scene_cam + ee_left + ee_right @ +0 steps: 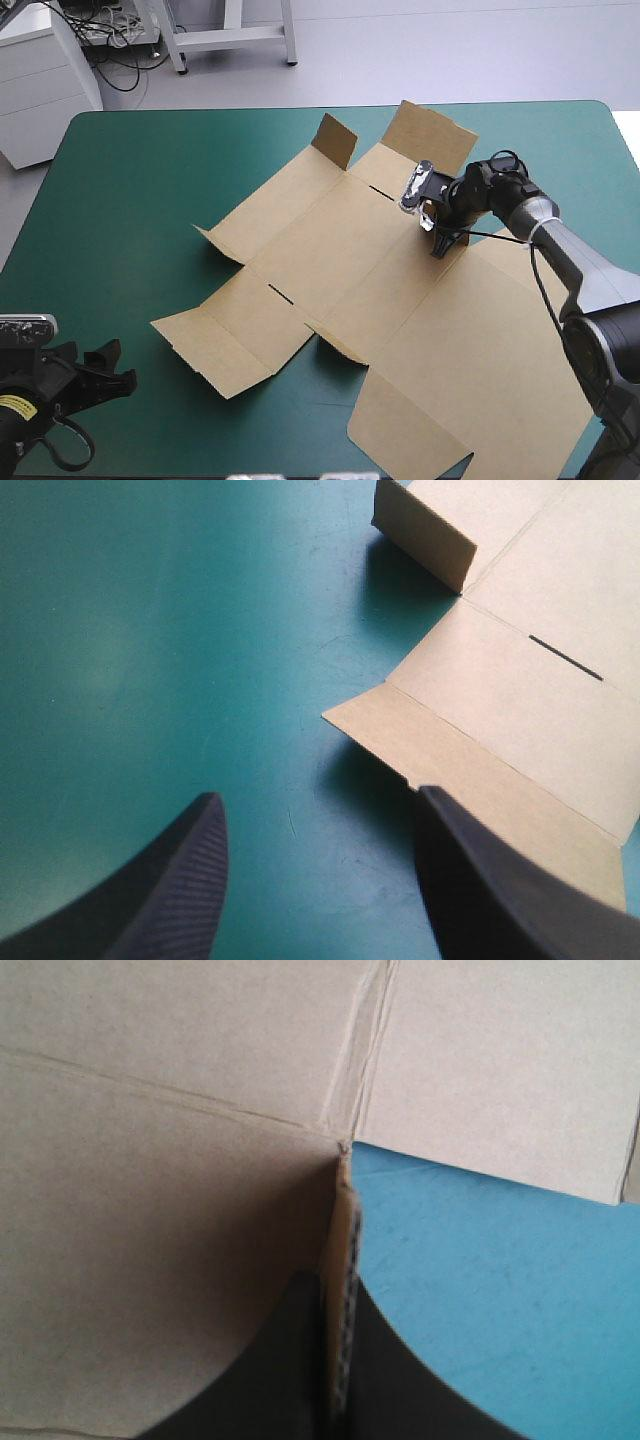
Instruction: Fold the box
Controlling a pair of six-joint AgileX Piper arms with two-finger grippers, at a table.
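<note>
From where I stand, the right gripper (pixel 440 238) (pixel 340 1280) has its black fingers pinched nearly together on an upturned flap edge of the box (pixel 330 240) (pixel 530 700) (pixel 150 1160), at about 2 o'clock on the sheet. The left gripper (pixel 112 366) (pixel 318 798) is spread wide over bare teal-green cover (pixel 130 200) (pixel 150 630) (pixel 500 1280) at the table's 7 o'clock corner, with a side flap just ahead of it. The brown sheet lies mostly flat, its long axis running from 5 to 11 o'clock. Its broad end reaches the near edge. Free cover lies from 8 to 11 o'clock.
</note>
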